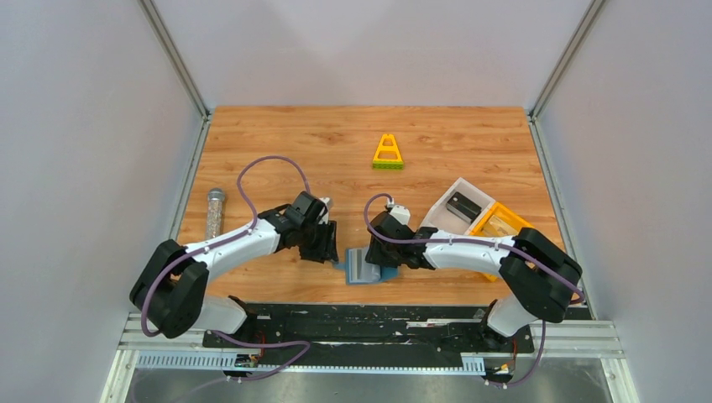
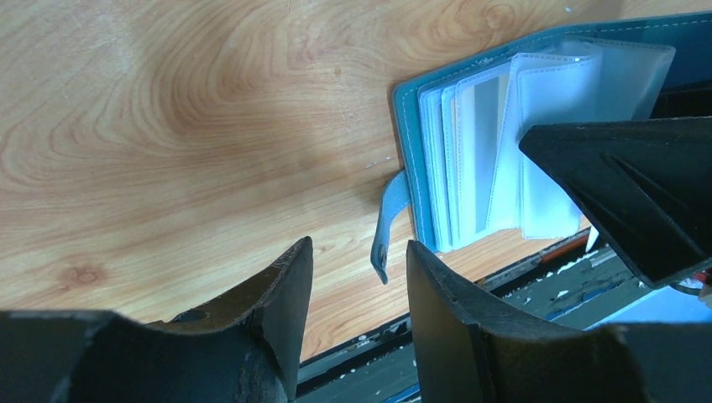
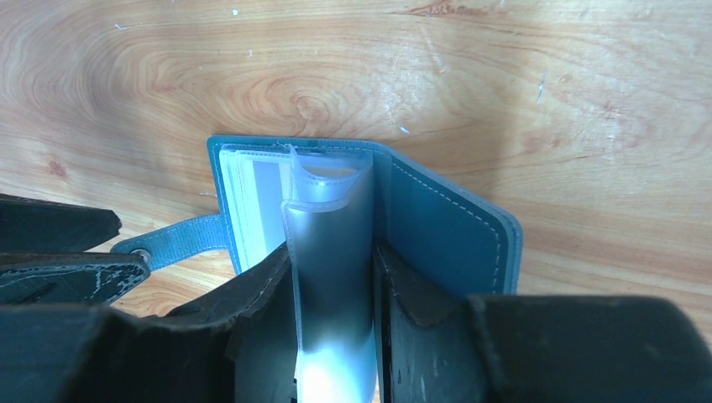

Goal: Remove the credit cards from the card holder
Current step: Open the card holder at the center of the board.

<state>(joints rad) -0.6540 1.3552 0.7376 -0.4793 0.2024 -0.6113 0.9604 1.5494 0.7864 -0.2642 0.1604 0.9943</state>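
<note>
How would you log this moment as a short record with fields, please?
card holder: open on the table, at the near edge between the arms
clear sleeve: standing up from the holder
right claw: closed on the clear sleeve
left claw: open, empty, beside the tab
white bin: holds what looks like a dark card
</note>
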